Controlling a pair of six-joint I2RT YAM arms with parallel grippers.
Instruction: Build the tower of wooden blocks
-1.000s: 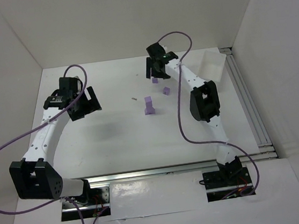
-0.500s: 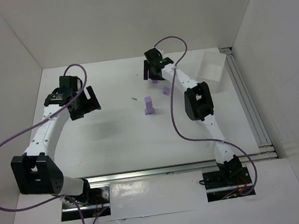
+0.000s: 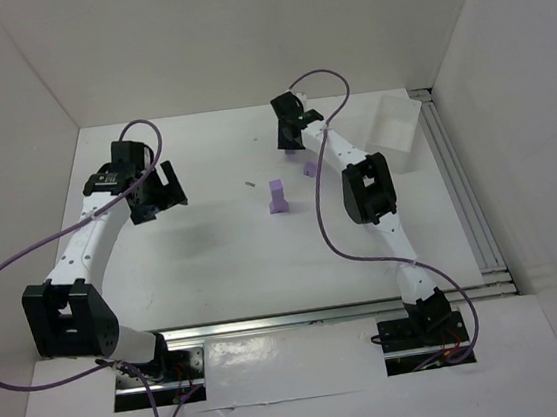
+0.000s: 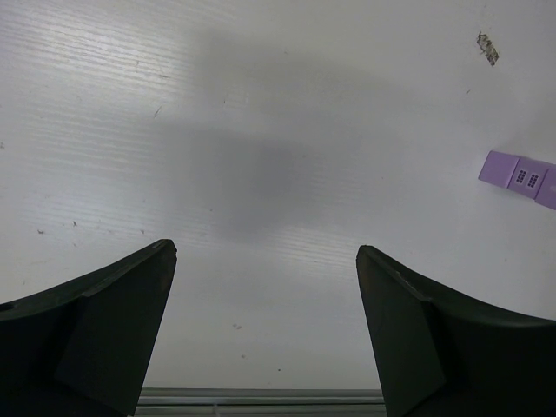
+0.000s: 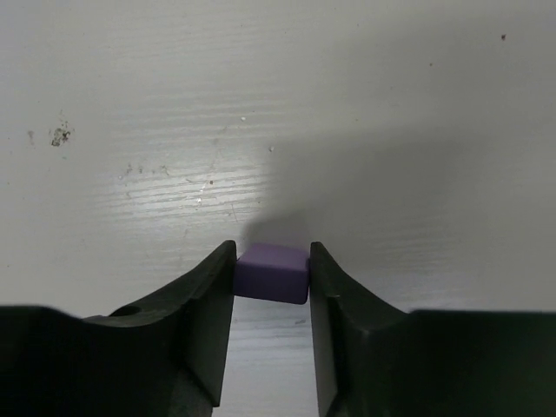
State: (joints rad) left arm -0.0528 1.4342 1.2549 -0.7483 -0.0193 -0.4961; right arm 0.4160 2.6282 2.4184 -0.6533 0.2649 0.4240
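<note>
Two lilac cubes lie apart from the tower (image 3: 278, 196), which stands upright near the middle of the table (image 3: 214, 256), nearer than both. Far cube (image 5: 272, 272), toward the middle of the far edge, is clamped between the jaws of the right gripper (image 5: 272, 259), both inner faces against its sides (lifted or on the surface, hard to say); loose cube (image 3: 309, 169) lies just beside it on the near-right, untouched. Left gripper (image 4: 265, 261) hangs over the left half of the table, jaws wide apart; white tray (image 3: 390, 123) sits at the far right corner.
</note>
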